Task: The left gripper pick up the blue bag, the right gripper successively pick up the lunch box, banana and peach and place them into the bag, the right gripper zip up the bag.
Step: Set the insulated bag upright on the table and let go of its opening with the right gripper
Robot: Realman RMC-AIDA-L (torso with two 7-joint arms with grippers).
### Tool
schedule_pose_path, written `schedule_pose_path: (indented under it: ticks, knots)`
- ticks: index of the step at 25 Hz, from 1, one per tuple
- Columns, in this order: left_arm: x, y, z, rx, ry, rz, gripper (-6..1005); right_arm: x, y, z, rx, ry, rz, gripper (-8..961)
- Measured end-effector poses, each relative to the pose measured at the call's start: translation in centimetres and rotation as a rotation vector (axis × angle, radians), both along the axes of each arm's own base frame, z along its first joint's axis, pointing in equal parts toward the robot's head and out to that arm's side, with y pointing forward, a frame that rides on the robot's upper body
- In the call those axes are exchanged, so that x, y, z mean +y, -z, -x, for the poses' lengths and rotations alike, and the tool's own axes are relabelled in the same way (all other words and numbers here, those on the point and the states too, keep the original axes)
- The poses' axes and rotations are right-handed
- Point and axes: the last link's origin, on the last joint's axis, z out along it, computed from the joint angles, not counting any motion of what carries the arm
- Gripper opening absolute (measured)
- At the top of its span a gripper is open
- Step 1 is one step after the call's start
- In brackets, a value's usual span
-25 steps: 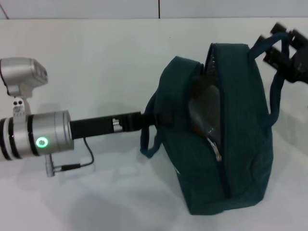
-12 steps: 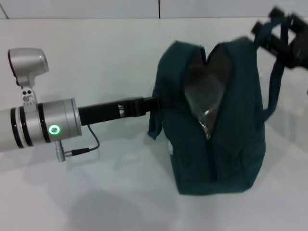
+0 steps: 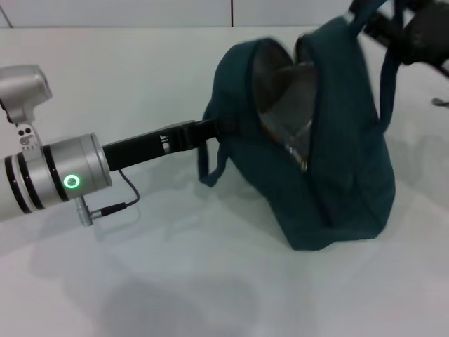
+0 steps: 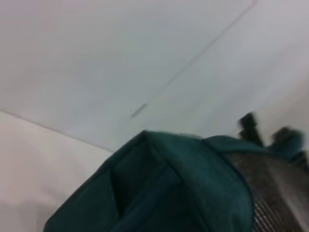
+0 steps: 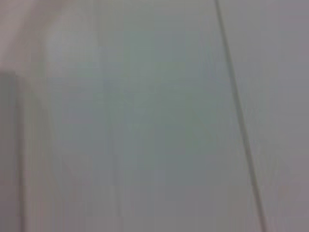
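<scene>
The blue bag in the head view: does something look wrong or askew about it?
Yes. The blue bag leans instead of standing straight, its zip gapes wide over the silver lining, and its top is pulled toward the right gripper at the far handle. The left gripper is at its near side. Nothing looks spilled or torn.

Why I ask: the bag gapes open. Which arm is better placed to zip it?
Right. The left end effector sits at the blue bag's side, seemingly steadying it; the right end effector is up by the far handle, beside the open top.
</scene>
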Motion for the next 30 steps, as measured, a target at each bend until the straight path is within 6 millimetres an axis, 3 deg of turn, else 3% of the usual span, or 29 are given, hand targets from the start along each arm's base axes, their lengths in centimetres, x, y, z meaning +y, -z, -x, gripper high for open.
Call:
schedule_pose_path:
  ticks: [5, 13, 18, 24, 30]
  knots:
    - [0.0, 0.3, 0.6, 0.018, -0.033, -0.011, 43, 0.2, 2.4, -2.4, -0.062, 0.121, 0.051, 659]
    - [0.0, 0.2, 0.4, 0.014, -0.020, -0.009, 43, -2.7, 2.8, -4.5, -0.040, 0.138, 0.117, 659]
    - [0.2, 0.0, 0.0, -0.003, -0.004, -0.015, 43, -4.6, 1.9, -6.2, -0.041, 0.140, 0.163, 659]
    - [0.3, -0.1, -0.2, -0.008, -0.002, -0.018, 43, -6.4, 0.1, -7.0, 0.016, 0.108, 0.166, 659]
    - [0.3, -0.2, -0.4, -0.030, 0.003, -0.032, 43, -8.9, -2.4, -5.5, 0.135, -0.083, 0.062, 659]
